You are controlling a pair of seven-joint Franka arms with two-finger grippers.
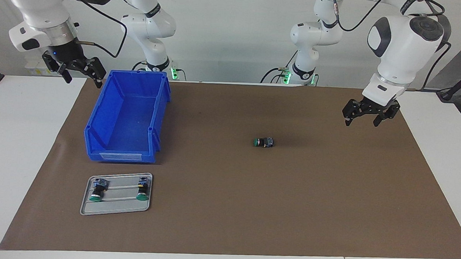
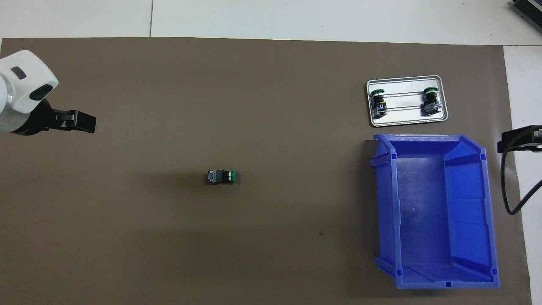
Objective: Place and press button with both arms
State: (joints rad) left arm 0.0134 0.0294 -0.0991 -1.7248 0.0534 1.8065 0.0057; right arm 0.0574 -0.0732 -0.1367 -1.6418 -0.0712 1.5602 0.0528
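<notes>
On the brown mat [image 1: 227, 207] that covered the white desk [image 1: 23, 144], we saw a small push-button switch with a round green cap, a black cylindrical body and a blue-grey block at its rear [image 1: 263, 142] lying on its side near the middle, with nothing touching it. Its green cap pointed toward the right arm's end of the desk.

Toward that same end stood a large, empty blue plastic bin [image 1: 128, 117]. Just beside the bin, farther from the robots, lay a flat grey metal tray [image 1: 115, 208]. In the tray we saw two similar green-capped buttons on their sides, well apart from each other: one [image 1: 97, 190] at the edge nearer the right arm's end of the desk, the other [image 1: 143, 190] at the edge nearer the middle of the desk.

The left arm's black two-finger tool [image 1: 367, 116] hung in the air over the mat's edge at the left arm's end of the desk, well apart from the switch. Its fingers were spread and gripped nothing.

The right arm's black tool [image 1: 79, 74] hung over the mat's edge beside the bin, at the bin's end nearest the tray. Its fingers were also spread, with nothing between them.
</notes>
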